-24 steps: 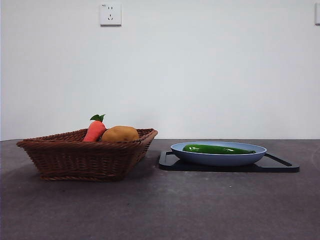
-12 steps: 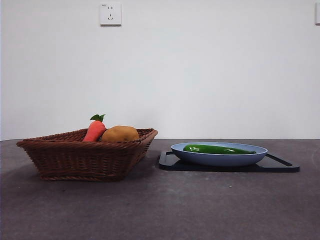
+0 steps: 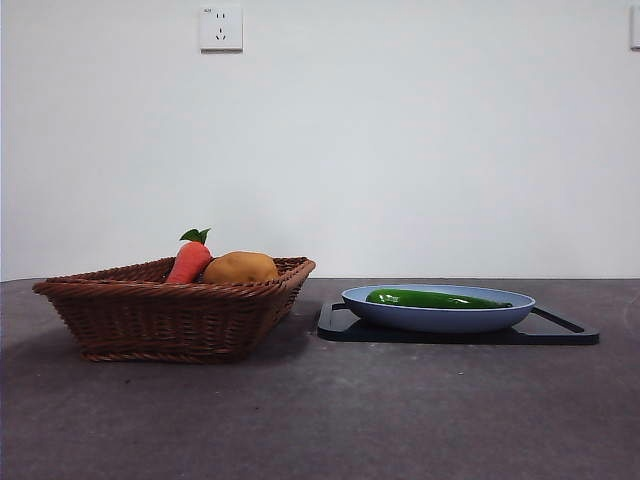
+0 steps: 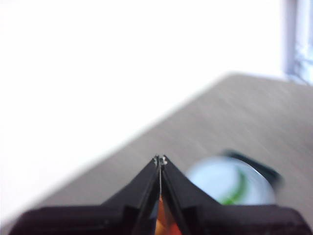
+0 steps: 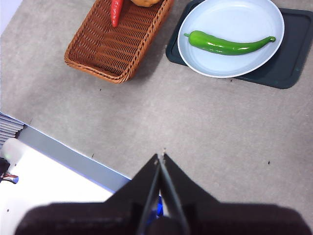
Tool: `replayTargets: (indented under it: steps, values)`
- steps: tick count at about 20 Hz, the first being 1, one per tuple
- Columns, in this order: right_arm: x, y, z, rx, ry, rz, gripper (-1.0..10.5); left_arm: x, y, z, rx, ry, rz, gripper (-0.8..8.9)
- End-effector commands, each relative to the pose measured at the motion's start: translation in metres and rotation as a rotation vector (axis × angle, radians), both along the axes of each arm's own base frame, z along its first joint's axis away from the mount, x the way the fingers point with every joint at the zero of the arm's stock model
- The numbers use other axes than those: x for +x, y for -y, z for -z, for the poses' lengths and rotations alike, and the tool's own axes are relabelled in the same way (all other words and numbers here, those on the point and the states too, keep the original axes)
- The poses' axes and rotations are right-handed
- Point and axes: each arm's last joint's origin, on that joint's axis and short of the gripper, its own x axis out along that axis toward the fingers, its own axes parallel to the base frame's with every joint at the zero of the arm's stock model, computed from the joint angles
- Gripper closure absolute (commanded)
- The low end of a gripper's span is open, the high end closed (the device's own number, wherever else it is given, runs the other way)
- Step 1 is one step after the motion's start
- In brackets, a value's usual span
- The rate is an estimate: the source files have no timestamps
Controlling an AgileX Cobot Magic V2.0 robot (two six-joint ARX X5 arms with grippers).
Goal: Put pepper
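The long glossy dark-green pepper lies on the round pale-blue plate, right of the brown wicker basket. Both arms are high, fingers closed and empty; reaching for it seemingly comes next.

Left gripper and right gripper, matte black, wedge-shaped tapering jaws

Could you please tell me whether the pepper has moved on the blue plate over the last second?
No. In the front view the pepper lies in the blue plate exactly as before, with the same gap to the basket.
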Motion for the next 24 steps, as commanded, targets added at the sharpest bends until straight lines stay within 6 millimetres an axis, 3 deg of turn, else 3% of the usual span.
replayTargets:
  steps: [1, 5, 10, 14, 18, 24]
  values:
    - [0.000, 0.000, -0.005, 0.007, 0.020, 0.002, 9.4, -0.013, -0.023, 0.004, -0.046, 0.146, -0.100, 8.05]
    - [0.000, 0.000, -0.005, 0.007, 0.020, 0.002, 9.4, -0.038, -0.051, 0.042, -0.096, 0.296, -0.336, 8.05]
    - [0.000, 0.000, -0.005, 0.007, 0.020, 0.002, 9.4, -0.056, -0.063, 0.117, -0.115, 0.252, -0.454, 8.05]
    - [0.000, 0.000, -0.005, 0.007, 0.020, 0.003, 9.4, -0.059, -0.066, 0.173, -0.150, 0.180, -0.479, 8.05]
    - [0.000, 0.000, -0.005, 0.007, 0.020, 0.003, 9.4, -0.055, -0.067, 0.214, -0.158, 0.103, -0.499, 8.05]
    - [0.000, 0.000, -0.005, 0.007, 0.020, 0.003, 9.4, -0.051, -0.068, 0.260, -0.185, 0.023, -0.517, 8.05]
